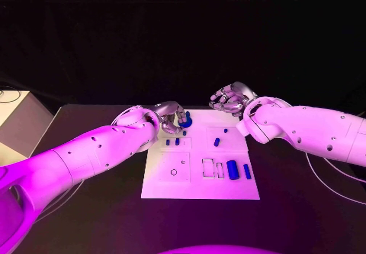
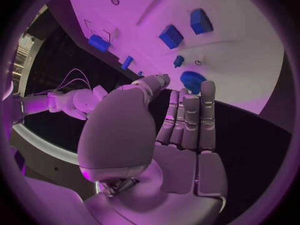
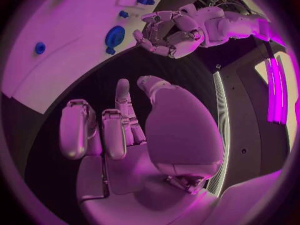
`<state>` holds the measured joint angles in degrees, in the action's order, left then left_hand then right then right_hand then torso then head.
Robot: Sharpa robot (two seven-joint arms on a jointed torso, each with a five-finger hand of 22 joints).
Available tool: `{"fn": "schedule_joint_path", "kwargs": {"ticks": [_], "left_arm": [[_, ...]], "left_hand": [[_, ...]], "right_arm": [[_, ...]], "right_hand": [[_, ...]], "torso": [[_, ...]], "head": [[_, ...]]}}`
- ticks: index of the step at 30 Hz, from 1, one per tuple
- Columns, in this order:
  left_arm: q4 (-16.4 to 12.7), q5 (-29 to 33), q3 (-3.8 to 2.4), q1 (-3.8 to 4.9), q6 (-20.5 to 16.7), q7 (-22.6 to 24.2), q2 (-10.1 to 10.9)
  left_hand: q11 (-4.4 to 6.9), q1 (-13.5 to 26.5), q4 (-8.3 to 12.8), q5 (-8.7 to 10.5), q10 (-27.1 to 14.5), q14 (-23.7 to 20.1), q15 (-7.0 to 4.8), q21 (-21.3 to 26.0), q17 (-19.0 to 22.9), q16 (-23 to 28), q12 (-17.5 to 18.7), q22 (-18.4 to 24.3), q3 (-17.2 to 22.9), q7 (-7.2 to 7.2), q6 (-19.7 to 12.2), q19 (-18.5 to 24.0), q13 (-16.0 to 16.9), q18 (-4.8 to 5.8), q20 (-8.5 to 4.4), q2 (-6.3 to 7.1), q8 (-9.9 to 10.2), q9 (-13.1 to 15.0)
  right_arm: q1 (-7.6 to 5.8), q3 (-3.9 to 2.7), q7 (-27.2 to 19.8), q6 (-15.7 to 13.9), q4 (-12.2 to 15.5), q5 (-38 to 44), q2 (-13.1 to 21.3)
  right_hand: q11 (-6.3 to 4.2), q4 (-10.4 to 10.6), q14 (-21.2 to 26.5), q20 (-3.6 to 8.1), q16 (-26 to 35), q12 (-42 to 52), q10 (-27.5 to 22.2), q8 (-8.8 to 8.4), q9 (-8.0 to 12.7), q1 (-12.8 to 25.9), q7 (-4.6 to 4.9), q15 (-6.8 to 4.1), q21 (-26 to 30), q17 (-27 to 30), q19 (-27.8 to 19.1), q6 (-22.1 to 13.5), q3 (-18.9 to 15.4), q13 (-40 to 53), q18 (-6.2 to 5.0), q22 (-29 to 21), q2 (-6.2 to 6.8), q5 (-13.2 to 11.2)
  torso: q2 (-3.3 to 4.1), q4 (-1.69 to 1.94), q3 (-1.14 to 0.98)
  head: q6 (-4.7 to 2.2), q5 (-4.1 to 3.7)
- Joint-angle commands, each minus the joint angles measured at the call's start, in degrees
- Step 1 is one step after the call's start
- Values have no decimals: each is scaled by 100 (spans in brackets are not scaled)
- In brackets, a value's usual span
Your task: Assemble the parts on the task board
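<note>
— White board [image 1: 200, 182], blue parts on it; I read no lettering anywhere. The gear [image 1: 185, 120] sits at its far edge.
— And my hands?
— Left hand [image 1: 171, 117] hovers at that edge, fingers fairly straight, just beside the gear, holding nothing. Right hand [image 1: 231, 99] is beyond the board's far right corner, fingers loosely curled, empty.

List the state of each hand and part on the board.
left hand: open, fingers by the blue gear, not holding it.
right hand: fingers curled, holding nothing.
blue gear: at the task board's far edge.
tall blue block: standing on the board.
</note>
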<state>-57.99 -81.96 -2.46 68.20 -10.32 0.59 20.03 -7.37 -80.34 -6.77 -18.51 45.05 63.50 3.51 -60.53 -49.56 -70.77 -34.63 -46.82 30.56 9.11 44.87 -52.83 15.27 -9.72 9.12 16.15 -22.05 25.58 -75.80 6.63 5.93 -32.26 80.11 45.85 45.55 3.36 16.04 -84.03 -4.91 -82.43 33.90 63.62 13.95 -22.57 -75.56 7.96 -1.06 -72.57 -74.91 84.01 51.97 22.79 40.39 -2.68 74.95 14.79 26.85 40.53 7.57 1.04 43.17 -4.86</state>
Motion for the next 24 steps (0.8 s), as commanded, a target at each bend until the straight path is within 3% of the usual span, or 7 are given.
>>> {"fn": "schedule_joint_path", "kwargs": {"ticks": [1,10,24], "left_arm": [[32,-394,1,8,397,-212,-65],[138,-504,14,12,744,-409,-185],[200,-525,35,11,860,-518,-283]], "left_hand": [[-7,31,6,36,32,57,2,-53,-11,-58,47,-65,-48,2,72,-78,-51,-32,2,-5,34,-34],[-35,34,-4,41,34,34,26,-64,173,-151,355,-83,-173,14,231,-117,-288,-26,22,-7,196,-169],[10,-35,-15,43,380,249,-9,-316,70,-429,546,-408,-199,60,436,-430,-468,38,-1,-68,347,-284]], "right_arm": [[-2,-2,-158,-27,28,118,-12],[-7,-3,-213,-80,60,172,-35],[-12,-3,-242,-121,72,182,-41]], "right_hand": [[-22,-4,-299,48,38,-220,16,31,-18,21,21,-24,31,-325,64,-23,57,-196,-92,466,58,15],[53,-36,-292,1,75,-1102,4,32,-73,88,72,35,118,-303,60,-2,185,-973,-102,440,106,13],[82,-54,-285,-19,98,-1371,40,16,-85,117,93,58,170,-283,49,-1,202,-1233,-110,422,116,13]], "torso": [[26,-8,-5],[37,-4,-7],[24,0,-8]], "head": [[-13,-12],[-15,-33],[25,-54]]}}
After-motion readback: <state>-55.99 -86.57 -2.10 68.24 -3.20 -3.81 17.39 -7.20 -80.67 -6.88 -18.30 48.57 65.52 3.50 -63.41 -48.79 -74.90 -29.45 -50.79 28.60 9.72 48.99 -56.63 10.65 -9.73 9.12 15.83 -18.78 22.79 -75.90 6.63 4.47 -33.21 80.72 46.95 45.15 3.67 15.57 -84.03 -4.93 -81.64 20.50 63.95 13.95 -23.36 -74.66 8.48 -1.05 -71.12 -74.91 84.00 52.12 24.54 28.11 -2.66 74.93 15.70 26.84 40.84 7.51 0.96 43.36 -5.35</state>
